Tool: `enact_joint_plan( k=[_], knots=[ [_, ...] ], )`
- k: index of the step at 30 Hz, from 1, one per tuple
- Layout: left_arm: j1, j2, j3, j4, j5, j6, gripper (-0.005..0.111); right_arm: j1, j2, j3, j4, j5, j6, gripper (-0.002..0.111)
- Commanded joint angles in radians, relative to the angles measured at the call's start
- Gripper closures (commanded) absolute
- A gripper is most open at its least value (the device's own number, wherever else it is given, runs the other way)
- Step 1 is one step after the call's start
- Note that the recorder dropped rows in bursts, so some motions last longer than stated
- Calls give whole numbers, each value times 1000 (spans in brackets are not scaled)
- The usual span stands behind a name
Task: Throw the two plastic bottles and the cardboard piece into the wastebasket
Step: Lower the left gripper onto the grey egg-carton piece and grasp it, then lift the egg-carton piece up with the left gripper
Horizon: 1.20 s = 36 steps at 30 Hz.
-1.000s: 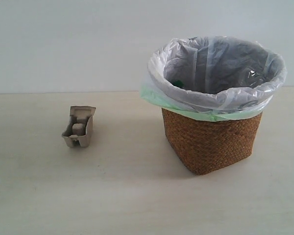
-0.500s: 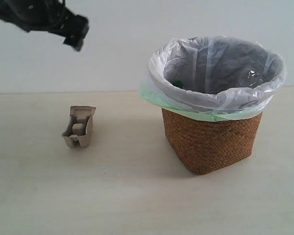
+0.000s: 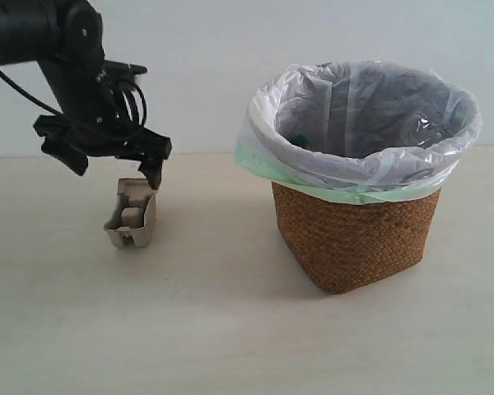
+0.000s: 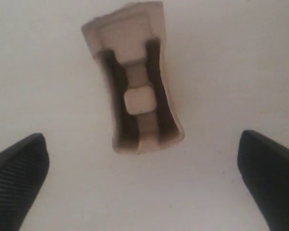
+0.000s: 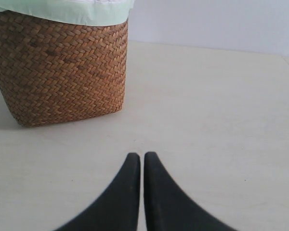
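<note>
1. Left end effector hangs over the far end of the cardboard piece with its jaws spread wide. The left wrist view shows one dark finger on each side of the left end effector, neither touching the tray.
2. Right end effector sits low over the bare surface with its two black fingertips pressed together and nothing between them.
3. The cardboard piece lies flat on the pale surface with its open side up, well apart from the wastebasket and on the left-arm side of it.
4. Its long axis runs from the near edge of the exterior view toward the back wall, the far end leaning slightly toward the wastebasket. The broader, flap-like end points away from the camera and the end toward the camera is rounded. A square bump stands in the middle of its trough.
5. In the left wrist view that long axis lies crosswise to the line between the two fingers.
6. The wastebasket stands upright, brown weave below, with the plastic liner folded over its rim, white with a pale green edge.
7. Inside, a small green speck shows against the liner's inner wall, too small to identify. A clear plastic bottle also shows inside, at the right against the liner.
</note>
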Motion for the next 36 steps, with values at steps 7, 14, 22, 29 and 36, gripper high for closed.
enact_joint_plan(
  k=[7,14,22,29,36],
  knots=[
    [16,158,-3,-3,-107,2,2,-5,-5,-1,1,-4,0,108],
    [50,235,-3,-3,-138,2,2,-5,-5,-1,1,-4,0,108],
    [54,249,-3,-144,-145,230,39,-5,-5,-1,1,-4,0,108],
    [54,251,-3,-164,-194,97,48,-5,-5,-1,1,-4,0,108],
    [54,251,-3,-186,-198,96,48,-5,-5,-1,-2,-4,0,108]
  ],
)
